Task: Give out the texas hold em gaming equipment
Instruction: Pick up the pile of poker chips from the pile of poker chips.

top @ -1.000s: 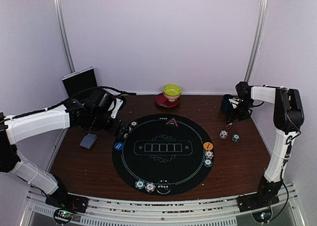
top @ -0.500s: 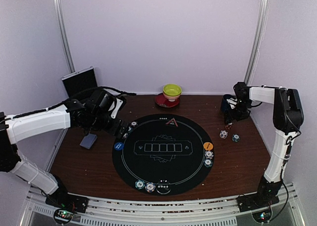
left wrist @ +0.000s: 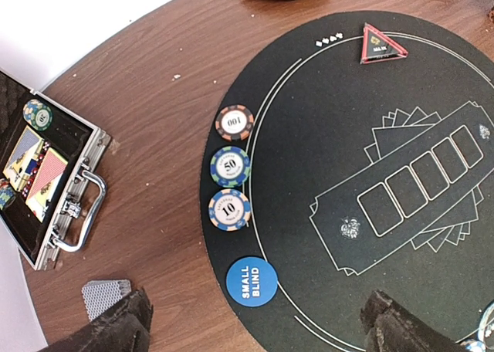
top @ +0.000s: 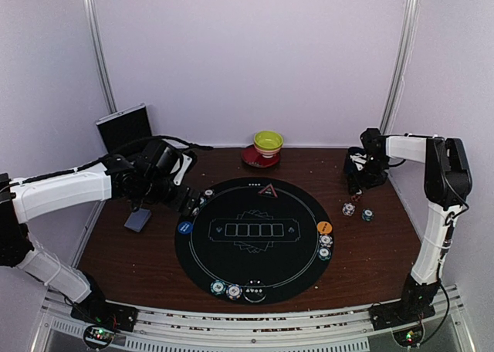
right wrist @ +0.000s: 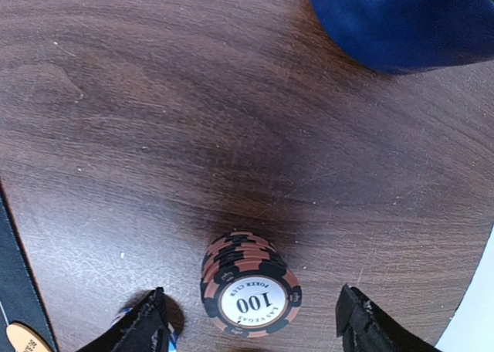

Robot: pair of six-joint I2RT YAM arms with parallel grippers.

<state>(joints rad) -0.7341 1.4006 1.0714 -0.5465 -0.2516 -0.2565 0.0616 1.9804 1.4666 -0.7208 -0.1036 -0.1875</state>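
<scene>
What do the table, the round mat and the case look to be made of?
Table: wood or wood veneer, brown with visible grain, low sheen. Mat: probably felt or rubber, matte black with printed white lines. Case: likely aluminium, silvery edges and bright handle.

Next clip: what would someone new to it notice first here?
The round black poker mat fills the table's middle, with chips dotted along its rim. At far right, the right gripper stands open astride a stack of 100 chips near the dark blue mug. Left of the mat, an open metal case shows cards.
</scene>
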